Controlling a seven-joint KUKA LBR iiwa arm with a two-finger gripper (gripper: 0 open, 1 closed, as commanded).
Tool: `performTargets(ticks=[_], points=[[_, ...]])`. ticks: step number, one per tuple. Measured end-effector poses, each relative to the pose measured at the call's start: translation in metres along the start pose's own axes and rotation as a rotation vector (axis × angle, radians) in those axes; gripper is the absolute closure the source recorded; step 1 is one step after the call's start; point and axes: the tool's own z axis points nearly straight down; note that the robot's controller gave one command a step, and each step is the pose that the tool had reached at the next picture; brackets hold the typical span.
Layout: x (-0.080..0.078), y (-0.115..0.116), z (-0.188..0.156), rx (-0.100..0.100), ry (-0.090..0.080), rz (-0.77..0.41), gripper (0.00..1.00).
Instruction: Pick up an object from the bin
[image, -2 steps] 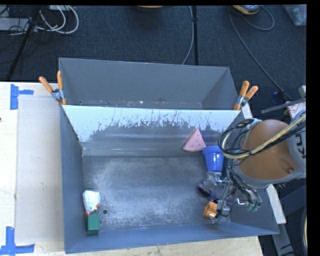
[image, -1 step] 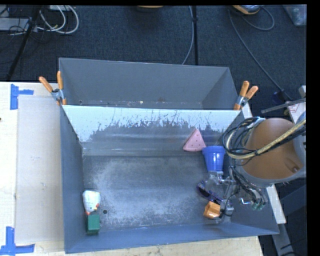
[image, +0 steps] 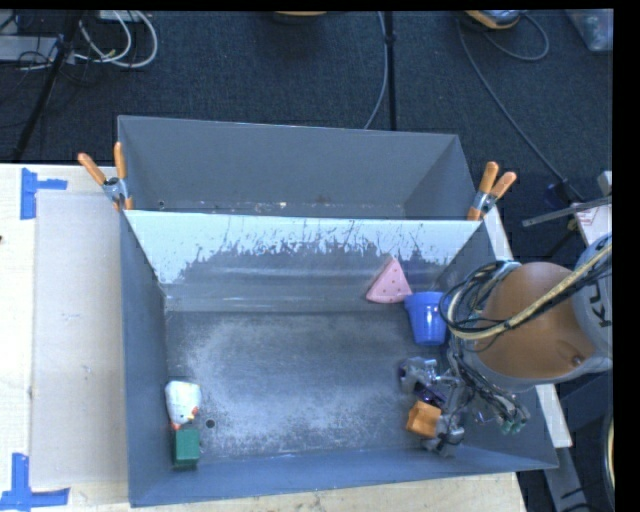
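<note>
My gripper (image: 441, 397) is down in the bin's front right corner, under the arm's orange cover and cables. A small orange block (image: 423, 418) lies right against its lower left side, on the bin floor. Whether the block is gripped cannot be made out. A blue cup (image: 426, 319) stands just behind the gripper, near the right wall. A pink wedge (image: 388, 283) leans at the foot of the back wall, a little left of the cup.
A white and red toy (image: 182, 401) and a green block (image: 186, 447) lie together in the front left corner. The bin's right wall is close beside the arm.
</note>
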Motion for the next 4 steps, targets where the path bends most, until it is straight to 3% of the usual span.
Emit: performTargets(ticks=[1,4], points=[[0.005,0.003,-0.001,0.003,-0.002,-0.015,1.0],[0.007,0.005,-0.017,0.0,0.006,-0.016,1.0]])
